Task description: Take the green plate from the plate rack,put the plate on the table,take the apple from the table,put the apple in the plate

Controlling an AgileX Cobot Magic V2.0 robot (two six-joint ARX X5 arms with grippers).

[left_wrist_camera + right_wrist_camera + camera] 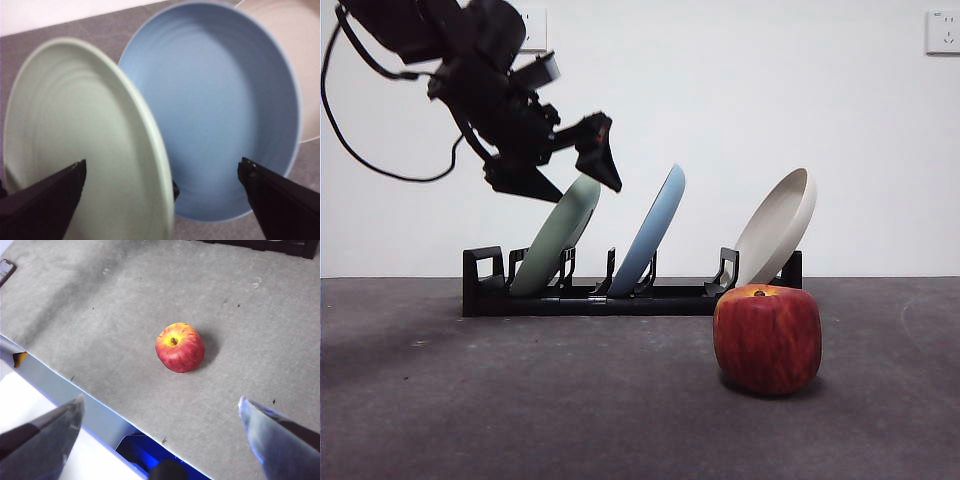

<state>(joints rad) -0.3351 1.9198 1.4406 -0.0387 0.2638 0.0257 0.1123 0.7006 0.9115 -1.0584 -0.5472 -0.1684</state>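
The green plate [552, 240] leans in the leftmost slot of the black plate rack [620, 297]. My left gripper [570, 176] comes in from the upper left, open, one jaw on each side of the plate's top rim without closing on it. In the left wrist view the green plate [75, 140] has its edge between the open jaws of the left gripper [162, 182]. The red apple [767, 338] sits on the table [520, 400] in front of the rack's right end. My right gripper [160, 412] hovers open high above the apple [180, 347], holding nothing.
A light blue plate [650, 228] stands in the rack's middle and a beige plate [777, 225] at its right end; the blue plate [215, 115] is to the right of the green one. The table's near edge [65, 385] runs under the right gripper.
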